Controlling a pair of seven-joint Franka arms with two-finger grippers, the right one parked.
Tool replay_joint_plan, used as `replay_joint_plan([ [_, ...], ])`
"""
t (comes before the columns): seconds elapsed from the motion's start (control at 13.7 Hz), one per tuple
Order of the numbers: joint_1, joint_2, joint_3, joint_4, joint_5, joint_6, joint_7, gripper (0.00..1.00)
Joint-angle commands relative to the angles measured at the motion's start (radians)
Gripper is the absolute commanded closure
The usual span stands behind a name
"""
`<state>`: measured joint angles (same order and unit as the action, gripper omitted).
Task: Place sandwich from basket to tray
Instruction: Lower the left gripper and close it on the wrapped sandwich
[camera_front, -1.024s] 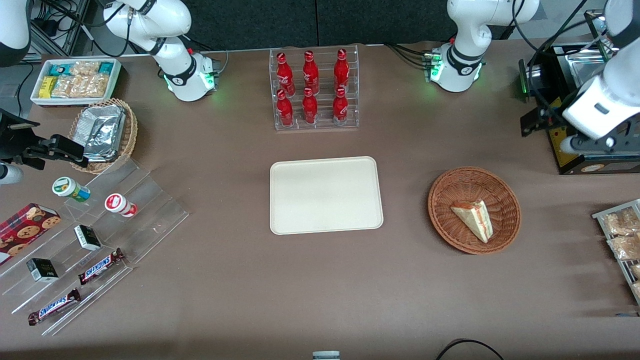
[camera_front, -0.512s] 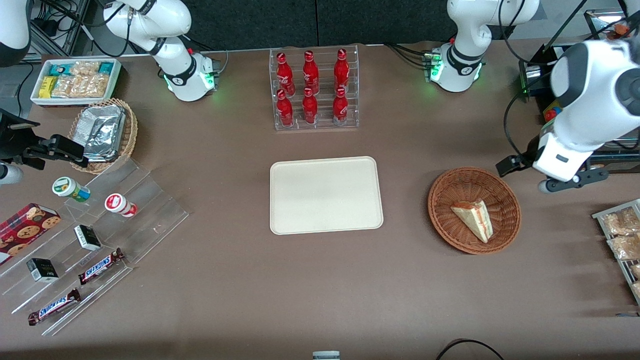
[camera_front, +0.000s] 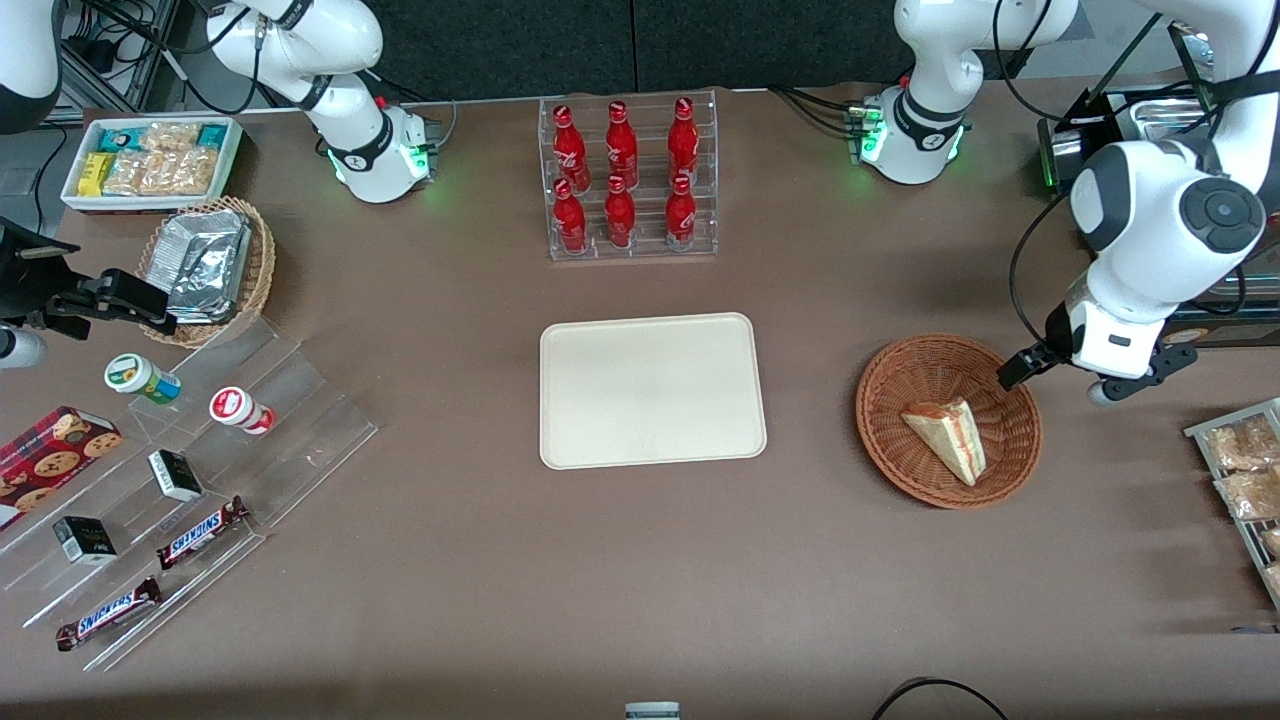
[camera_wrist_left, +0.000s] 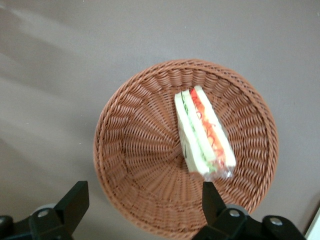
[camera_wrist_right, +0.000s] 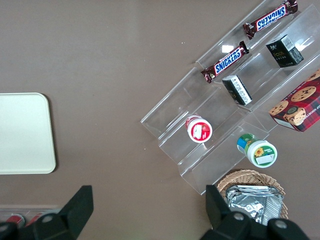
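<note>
My white left arm reached in from the working end of the table, elbow bent, wrist turned downward. My black two-finger gripper (camera_wrist_left: 142, 200) hung above the table with its fingers (camera_wrist_left: 75, 200) spread wide apart, nothing held between them.

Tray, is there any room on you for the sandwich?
Yes: the tray is bare, rim to rim. The open gripper hangs above the basket, where the sandwich lies. Bare table lies between basket and tray.
</note>
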<state>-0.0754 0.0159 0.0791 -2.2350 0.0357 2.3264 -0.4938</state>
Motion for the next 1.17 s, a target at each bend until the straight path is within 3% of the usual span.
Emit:
replay_joint_plan([
  [0.0,-0.036,0.047,-0.010,0.000,-0.008,0.063,-0.080,0.00],
  [0.44,-0.115,0.119,-0.010,-0.003,-0.008,0.148,-0.210,0.00],
  [1.1,-0.106,0.212,-0.004,-0.002,-0.002,0.235,-0.213,0.00],
])
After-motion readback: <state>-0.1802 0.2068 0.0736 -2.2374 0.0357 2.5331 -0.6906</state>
